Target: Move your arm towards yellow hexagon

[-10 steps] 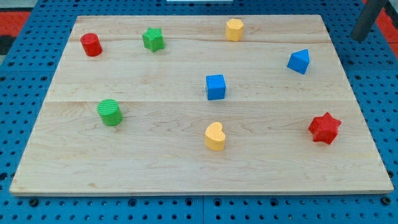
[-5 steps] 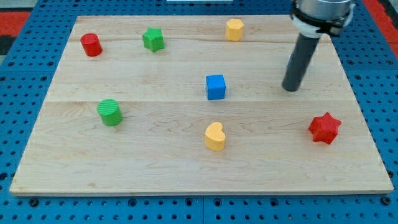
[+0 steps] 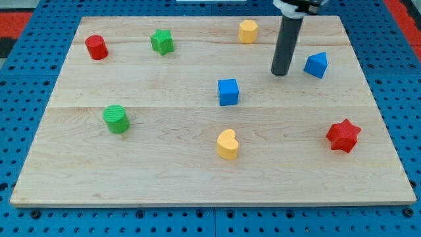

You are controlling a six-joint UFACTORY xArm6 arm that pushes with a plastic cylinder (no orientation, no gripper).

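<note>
The yellow hexagon [image 3: 248, 31] stands near the top edge of the wooden board [image 3: 197, 164], right of centre. My tip [image 3: 280, 73] rests on the board below and to the right of the hexagon, apart from it. The rod rises up out of the view's top. The blue triangular block [image 3: 316, 64] lies just right of my tip, not touching it.
A blue cube [image 3: 228, 91] sits at mid-board, left and below my tip. A yellow heart [image 3: 227, 145], a red star [image 3: 343, 135], a green cylinder [image 3: 117, 118], a red cylinder [image 3: 97, 47] and a green star [image 3: 162, 41] lie around the board.
My rod came in from the view's top right, then moved left and up past the blue triangular block, which shows again. My tip now sits closer to the yellow hexagon. No block moved.
</note>
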